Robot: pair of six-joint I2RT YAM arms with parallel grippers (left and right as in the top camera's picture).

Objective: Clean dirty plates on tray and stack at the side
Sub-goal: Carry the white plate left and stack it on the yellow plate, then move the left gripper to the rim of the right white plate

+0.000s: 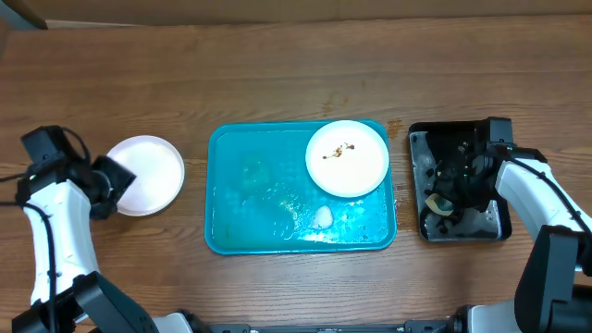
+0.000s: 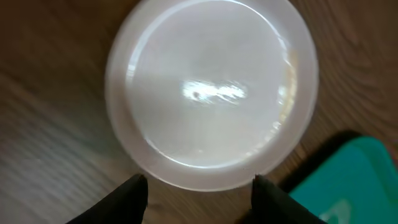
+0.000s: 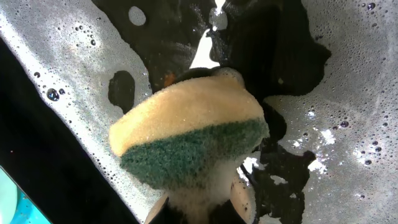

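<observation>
The left gripper (image 2: 200, 198) hangs with its two dark fingers (image 2: 134, 194) spread apart. They close on nothing, and the near rim of a clean white plate (image 2: 211, 93) sits just ahead of the tips. In the wrist view I cannot tell whether the fingers touch that rim. The plate has a glossy, unmarked centre and rests flat on the wooden table (image 1: 277, 74).

The right gripper (image 3: 202, 210) is clamped on a sponge (image 3: 193, 137), yellow on top and green on the scouring side. It holds the sponge over the black tray (image 3: 37, 168), whose floor is coated in soapy foam (image 3: 348, 112) with dark bare patches showing through.

From overhead, the turquoise tray (image 1: 250, 166) lies at the middle of the table. The clean white plate (image 1: 146, 174) is at its 9 o'clock, off the tray and near its edge, with the left gripper (image 1: 111, 180) at the plate's own 9 o'clock side. The black tray (image 1: 416, 185) stands at the turquoise tray's 3 o'clock, just beside it, with the right gripper (image 1: 449, 190) inside.

A dirty white plate (image 1: 356, 171) sits in the turquoise tray's 1 o'clock corner, with small brown smears (image 1: 340, 153) at its centre. Wet suds (image 1: 321, 217) lie on the tray floor at that plate's 7 o'clock.
</observation>
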